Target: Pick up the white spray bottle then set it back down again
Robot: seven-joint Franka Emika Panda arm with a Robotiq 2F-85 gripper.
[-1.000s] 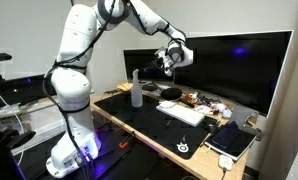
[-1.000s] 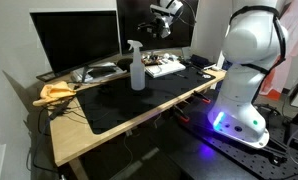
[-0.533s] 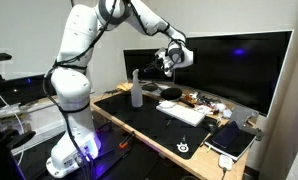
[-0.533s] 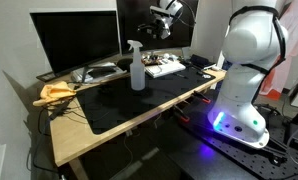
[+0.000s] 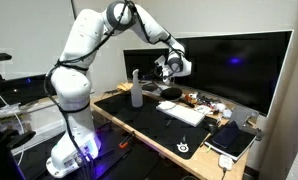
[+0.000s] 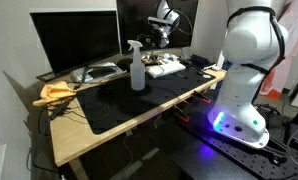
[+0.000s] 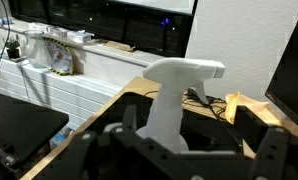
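The white spray bottle (image 5: 137,90) (image 6: 137,68) stands upright on the black desk mat (image 5: 149,118), in front of the monitor. It is slim and translucent, with a pale trigger head. My gripper (image 5: 167,66) (image 6: 159,31) hangs in the air above the desk, higher than the bottle and a short way off to its side, not touching it. In the wrist view the bottle (image 7: 172,100) rises between the two dark fingers of the gripper (image 7: 199,138), nearer the left one and further off than both. The jaws stand wide open and hold nothing.
A large dark monitor (image 5: 229,65) (image 6: 74,40) stands at the back of the wooden desk (image 6: 94,138). On the desk lie a white keyboard (image 5: 185,113), a notebook (image 5: 232,140), small clutter (image 6: 167,67) and a yellow cloth (image 6: 56,92) (image 7: 250,107).
The gripper has come down a little, closer to the bottle. The bottle has not moved and the jaws stay open.
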